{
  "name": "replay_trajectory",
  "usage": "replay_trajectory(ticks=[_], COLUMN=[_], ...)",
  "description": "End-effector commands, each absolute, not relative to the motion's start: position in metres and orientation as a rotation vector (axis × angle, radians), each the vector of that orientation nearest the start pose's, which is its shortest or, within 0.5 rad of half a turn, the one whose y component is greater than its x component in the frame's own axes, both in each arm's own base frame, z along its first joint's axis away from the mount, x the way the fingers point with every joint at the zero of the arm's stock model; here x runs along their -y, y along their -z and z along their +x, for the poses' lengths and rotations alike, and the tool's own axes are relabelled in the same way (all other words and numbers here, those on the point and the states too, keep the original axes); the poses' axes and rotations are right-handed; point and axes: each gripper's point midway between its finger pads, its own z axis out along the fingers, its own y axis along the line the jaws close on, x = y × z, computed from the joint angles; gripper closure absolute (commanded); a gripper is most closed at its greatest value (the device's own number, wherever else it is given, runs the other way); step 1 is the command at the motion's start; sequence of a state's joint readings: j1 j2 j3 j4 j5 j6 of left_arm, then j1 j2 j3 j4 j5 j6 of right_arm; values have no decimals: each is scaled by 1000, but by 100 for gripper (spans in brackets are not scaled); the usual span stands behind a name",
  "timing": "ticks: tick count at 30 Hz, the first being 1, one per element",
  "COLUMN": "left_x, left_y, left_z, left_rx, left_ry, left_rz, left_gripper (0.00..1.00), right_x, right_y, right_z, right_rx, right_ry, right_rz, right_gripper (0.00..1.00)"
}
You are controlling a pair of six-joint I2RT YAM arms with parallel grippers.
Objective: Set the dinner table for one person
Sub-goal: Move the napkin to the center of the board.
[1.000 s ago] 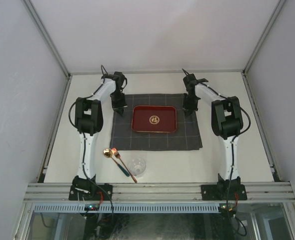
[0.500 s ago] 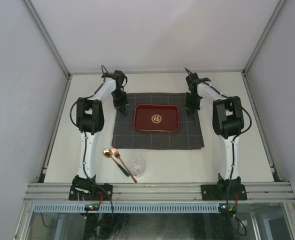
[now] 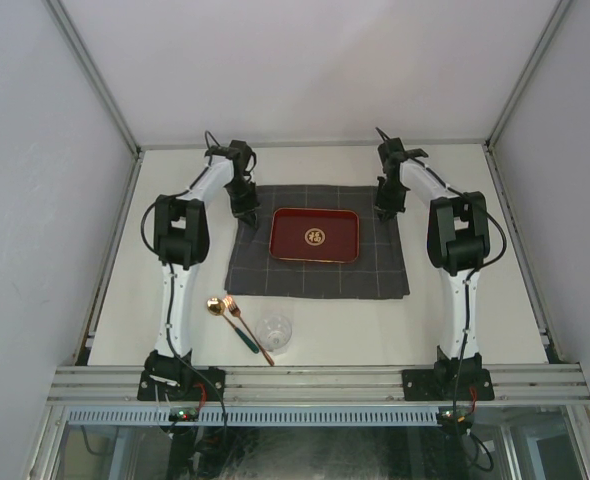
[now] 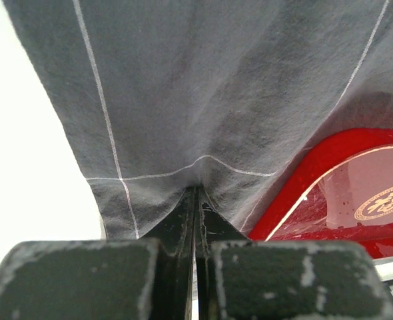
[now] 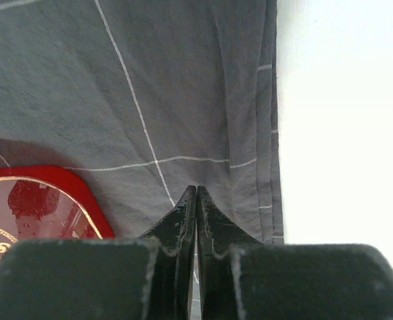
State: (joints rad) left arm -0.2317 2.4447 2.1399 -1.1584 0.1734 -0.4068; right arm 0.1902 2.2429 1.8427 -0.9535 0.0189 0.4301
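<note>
Back toward its base from the left gripper lie a gold spoon, a fork and a clear glass. Its jaws are shut tight, pinching the dark grey checked cloth near the far left corner. The right gripper pinches it near the far right corner. Between them the red tray sits on the cloth. The dinner table lies under both grippers. The tray's gold emblem reads 福.

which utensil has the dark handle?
The spoon: gold bowl, dark teal handle. The fork beside it, nearer the glass, is copper-coloured throughout.
</note>
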Motion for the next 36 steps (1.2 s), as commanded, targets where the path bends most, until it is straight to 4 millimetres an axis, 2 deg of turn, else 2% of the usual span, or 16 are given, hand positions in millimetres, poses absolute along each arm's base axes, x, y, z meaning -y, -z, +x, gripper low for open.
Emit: replay_trajectory(ticks=[1, 14, 23, 28, 36], left_x=[167, 157, 140, 134, 124], left_y=[-17, -20, -16, -17, -16], left_z=[443, 438, 426, 427, 432], left_rx=[-3057, -3045, -3054, -3042, -3028], left_ry=[360, 309, 263, 267, 397], left_rz=[-207, -276, -369, -401, -535], left_gripper=[100, 100, 100, 100, 100], right_x=[-91, -86, -79, -77, -74], right_y=[-33, -17, -17, -17, -13], right_z=[452, 450, 465, 472, 469], right_rx=[-2885, -2929, -2926, -2927, -2941], right_ry=[-63, -83, -97, -99, -97], right_rz=[344, 377, 406, 406, 426], right_gripper=[100, 100, 100, 100, 100])
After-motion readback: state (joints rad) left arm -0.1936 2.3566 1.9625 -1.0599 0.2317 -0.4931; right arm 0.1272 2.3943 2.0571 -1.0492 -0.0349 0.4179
